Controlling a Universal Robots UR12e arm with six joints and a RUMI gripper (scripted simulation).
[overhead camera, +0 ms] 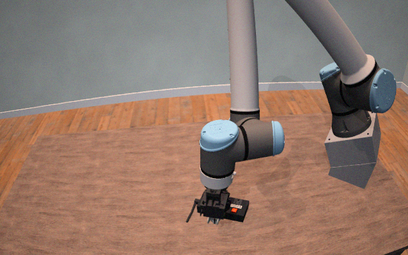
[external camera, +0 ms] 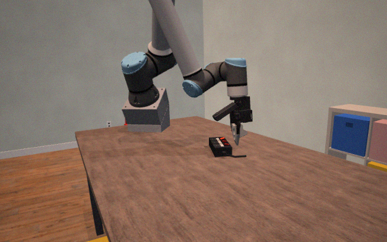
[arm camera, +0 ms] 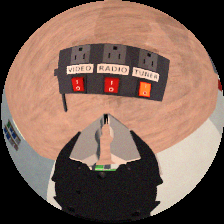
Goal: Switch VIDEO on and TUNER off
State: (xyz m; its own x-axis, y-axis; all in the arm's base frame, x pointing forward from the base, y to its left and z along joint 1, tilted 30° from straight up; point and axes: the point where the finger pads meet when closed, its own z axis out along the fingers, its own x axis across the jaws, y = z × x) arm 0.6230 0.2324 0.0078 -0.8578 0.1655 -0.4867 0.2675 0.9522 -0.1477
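Observation:
A black power strip [overhead camera: 240, 211] [external camera: 219, 148] [arm camera: 116, 76] lies flat on the wooden table [overhead camera: 94, 187] [external camera: 208, 193], sockets and switches facing up. The wrist view shows its labels VIDEO, RADIO and TUNER. The VIDEO switch [arm camera: 78, 84] and the RADIO switch [arm camera: 111, 85] are dark red. The TUNER switch [arm camera: 144, 89] glows brighter orange. My gripper [overhead camera: 214, 221] [external camera: 237, 143] [arm camera: 106, 114] is shut and empty. It hangs tips down, low over the table just beside the strip's switch side, in line with the RADIO switch. In the top view the gripper body hides the strip's left part.
The strip's short black cord [overhead camera: 191, 214] [external camera: 238, 156] [arm camera: 65, 102] sticks out from its VIDEO end. The arm's grey base block [overhead camera: 351, 156] [external camera: 145, 115] stands at the table's far side. A shelf with a blue bin [external camera: 350, 133] stands off the table.

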